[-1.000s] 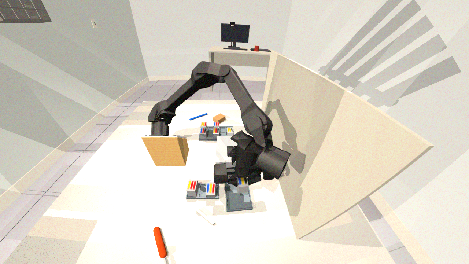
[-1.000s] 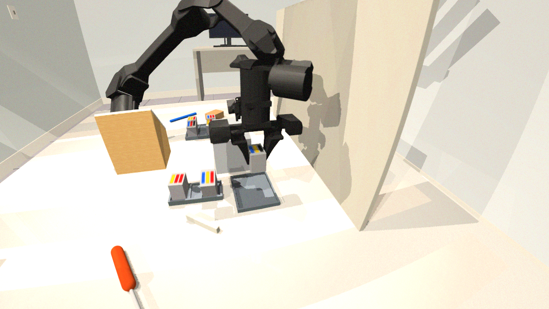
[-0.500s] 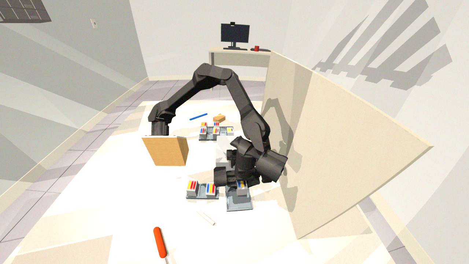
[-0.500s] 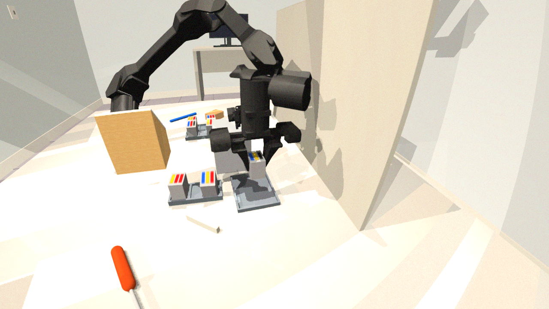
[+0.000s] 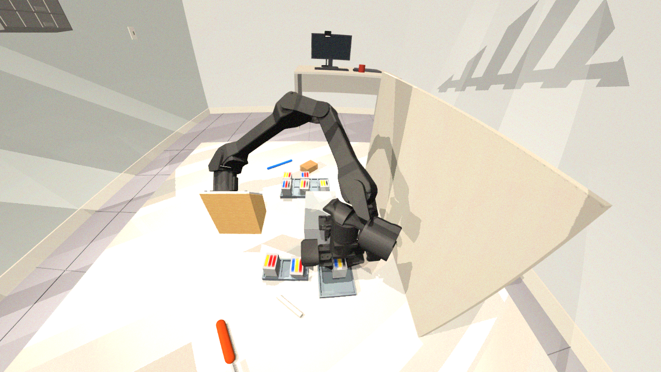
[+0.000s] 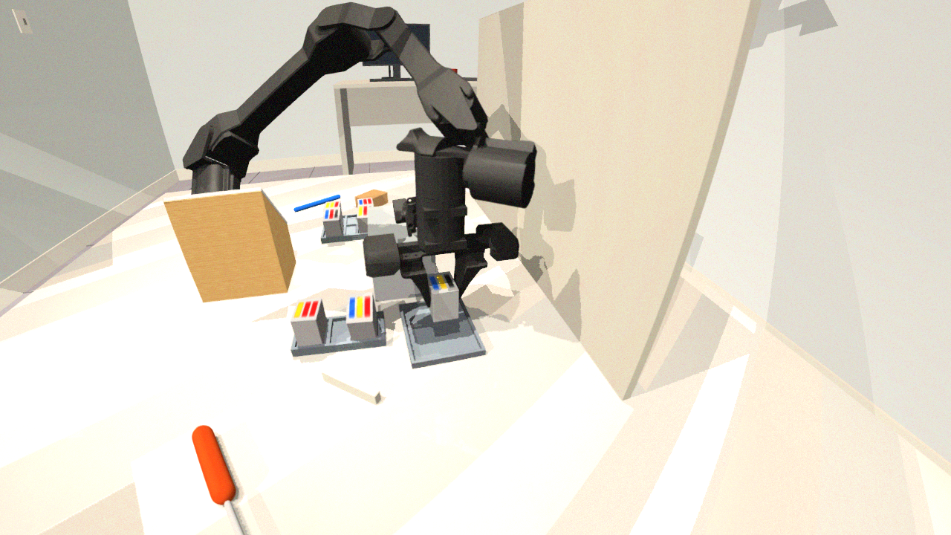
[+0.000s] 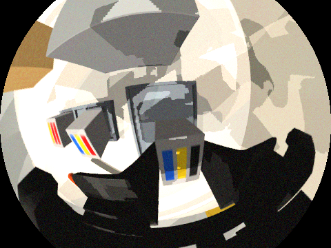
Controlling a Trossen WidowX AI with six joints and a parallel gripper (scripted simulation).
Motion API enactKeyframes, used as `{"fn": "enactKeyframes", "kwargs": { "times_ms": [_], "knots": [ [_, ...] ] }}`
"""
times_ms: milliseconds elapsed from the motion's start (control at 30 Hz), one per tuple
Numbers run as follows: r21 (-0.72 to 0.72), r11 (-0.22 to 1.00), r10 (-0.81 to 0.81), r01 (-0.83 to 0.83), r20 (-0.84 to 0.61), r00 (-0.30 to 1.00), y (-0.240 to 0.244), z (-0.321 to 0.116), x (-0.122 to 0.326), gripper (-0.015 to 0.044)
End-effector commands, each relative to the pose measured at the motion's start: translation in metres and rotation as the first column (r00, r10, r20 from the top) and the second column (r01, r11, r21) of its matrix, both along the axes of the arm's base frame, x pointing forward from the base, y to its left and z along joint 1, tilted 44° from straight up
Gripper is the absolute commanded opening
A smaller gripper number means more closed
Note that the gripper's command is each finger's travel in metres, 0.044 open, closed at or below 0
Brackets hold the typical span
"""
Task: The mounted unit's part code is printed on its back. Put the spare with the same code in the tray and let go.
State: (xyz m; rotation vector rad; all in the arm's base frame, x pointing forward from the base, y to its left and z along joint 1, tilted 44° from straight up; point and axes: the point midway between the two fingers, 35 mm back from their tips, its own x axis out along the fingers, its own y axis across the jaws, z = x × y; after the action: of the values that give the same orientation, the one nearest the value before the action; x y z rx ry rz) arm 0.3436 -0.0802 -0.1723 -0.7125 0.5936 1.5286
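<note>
My gripper (image 5: pixel 339 260) (image 6: pixel 443 293) (image 7: pixel 174 142) is shut on a grey spare (image 5: pixel 339 270) (image 6: pixel 445 307) (image 7: pixel 181 165) with blue, yellow and black stripes. It holds the spare upright and low over the back part of the grey tray (image 5: pixel 337 290) (image 6: pixel 446 352) (image 7: pixel 172 93); any small gap below it is hard to judge. Left of the tray, a rack (image 5: pixel 285 279) (image 6: pixel 339 346) holds a yellow-red-red spare (image 5: pixel 271 264) (image 6: pixel 308 327) (image 7: pixel 54 132) and a blue-yellow-red spare (image 5: pixel 296 266) (image 6: pixel 360 319) (image 7: pixel 83 138). No printed code on the back of a mounted unit can be made out.
A grey box (image 5: pixel 312 217) (image 6: pixel 393 287) (image 7: pixel 138 38) stands behind the tray. A tall beige panel (image 5: pixel 462 185) (image 6: pixel 598 166) rises at the right. A wooden block (image 5: pixel 237 212) (image 6: pixel 232 246) stands left. Another rack (image 5: pixel 292 196) (image 6: pixel 342 238) with several striped units is farther back. A screwdriver (image 5: pixel 224 342) (image 6: pixel 214 465) lies in front.
</note>
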Motion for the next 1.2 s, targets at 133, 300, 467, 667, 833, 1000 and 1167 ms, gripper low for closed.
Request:
{"fn": "enactKeyframes", "kwargs": {
  "times_ms": [133, 300, 467, 667, 833, 1000, 1167],
  "knots": [
    [0.004, 1.000, -0.006, 0.006, 0.000, 1.000, 0.007, -0.007, -0.002, 0.0000],
    [0.005, 1.000, -0.006, 0.006, 0.000, 1.000, 0.011, -0.011, -0.003, 0.0000],
    [0.005, 1.000, -0.005, 0.006, 0.000, 1.000, 0.016, -0.015, -0.004, 0.0000],
    [0.007, 1.000, -0.005, 0.005, -0.001, 1.000, 0.021, -0.019, -0.005, 0.0000],
    [0.004, 1.000, 0.001, -0.001, 0.000, 1.000, 0.019, -0.017, -0.005, 0.0105],
    [0.004, 1.000, 0.001, -0.001, 0.000, 1.000, 0.019, -0.017, -0.005, 0.0236],
    [0.004, 1.000, 0.001, -0.001, 0.000, 1.000, 0.019, -0.017, -0.005, 0.0368]
  ]
}}
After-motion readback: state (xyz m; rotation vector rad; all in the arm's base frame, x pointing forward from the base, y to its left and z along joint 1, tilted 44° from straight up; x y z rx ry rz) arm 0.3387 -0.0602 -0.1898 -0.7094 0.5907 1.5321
